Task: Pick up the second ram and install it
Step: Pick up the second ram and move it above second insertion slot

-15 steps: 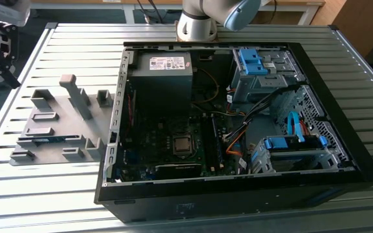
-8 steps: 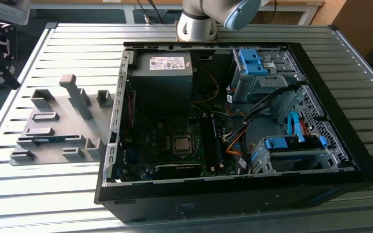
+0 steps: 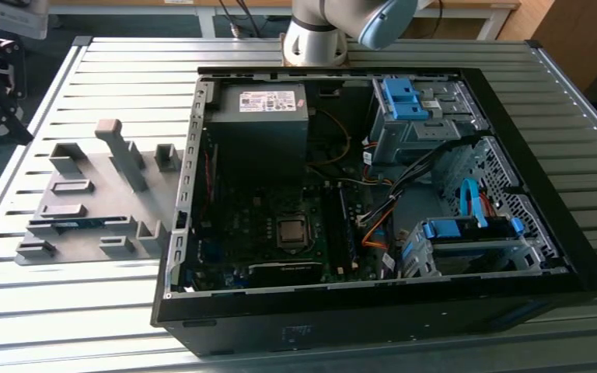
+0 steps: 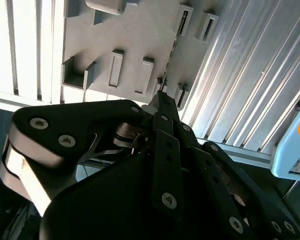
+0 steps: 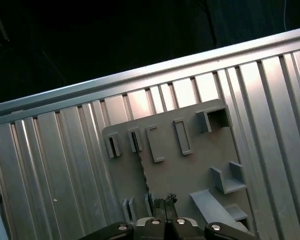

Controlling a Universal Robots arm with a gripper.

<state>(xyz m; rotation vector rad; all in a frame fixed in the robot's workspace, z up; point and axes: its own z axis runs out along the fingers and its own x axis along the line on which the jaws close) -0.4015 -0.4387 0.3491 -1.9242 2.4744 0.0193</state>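
The second ram is a thin blue-green board standing on edge in a slot of the grey fixture, on the exterior view's left. In both wrist views it shows edge-on as a thin dark line across the fixture plate. My gripper hangs well above the fixture, roughly over one end of the ram, apart from it. Its black fingertips stand together with nothing between them.
An open black computer case lies beside the fixture on the ribbed metal table, with the motherboard, cables and blue drive brackets inside. The arm's base stands behind the case. Upright blocks rise from the fixture.
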